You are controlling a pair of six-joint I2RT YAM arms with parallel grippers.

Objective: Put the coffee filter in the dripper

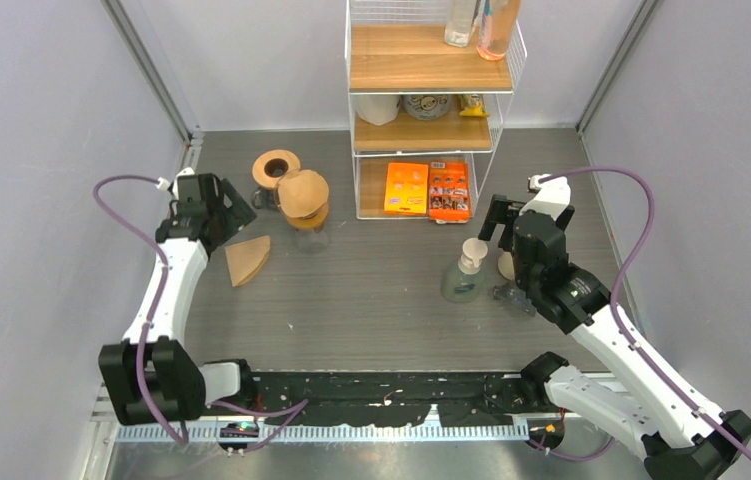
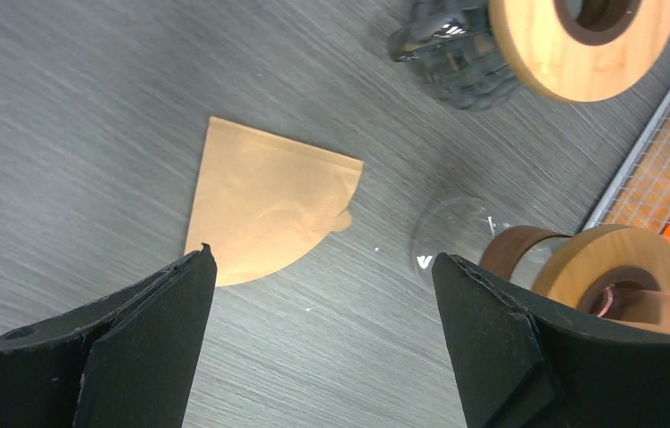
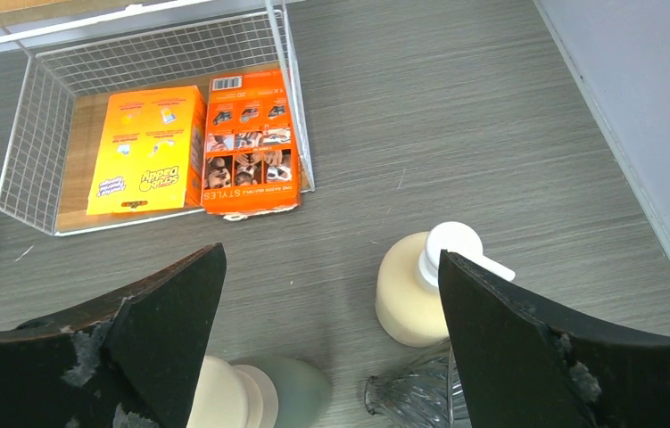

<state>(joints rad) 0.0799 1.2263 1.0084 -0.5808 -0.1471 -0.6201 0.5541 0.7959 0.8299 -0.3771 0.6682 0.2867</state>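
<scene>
Between and just ahead of L fingers (image 2: 148,339), spread wide and empty: coffee filter (image 2: 264,209), flat on tabletop (image 2: 72,116). Dripper (image 2: 599,254) just off the right-side finger; poss. already papered, hard to tell. Step: prob. approach for pickup. Next: drop down, nip an edge w/o creasing, swing over to dripper. R fingers (image 3: 153,339) apart, holding nothing, well off.

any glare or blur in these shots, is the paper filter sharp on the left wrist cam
Top external: even, soft light, faint shadows, all sharp. Left wrist: the coffee filter is crisp; bright glints on the ribbed glass vessel at top; the open left gripper reads near-black. Right wrist: print on the orange boxes is legible; the green bottle at the bottom edge looks softer.
</scene>
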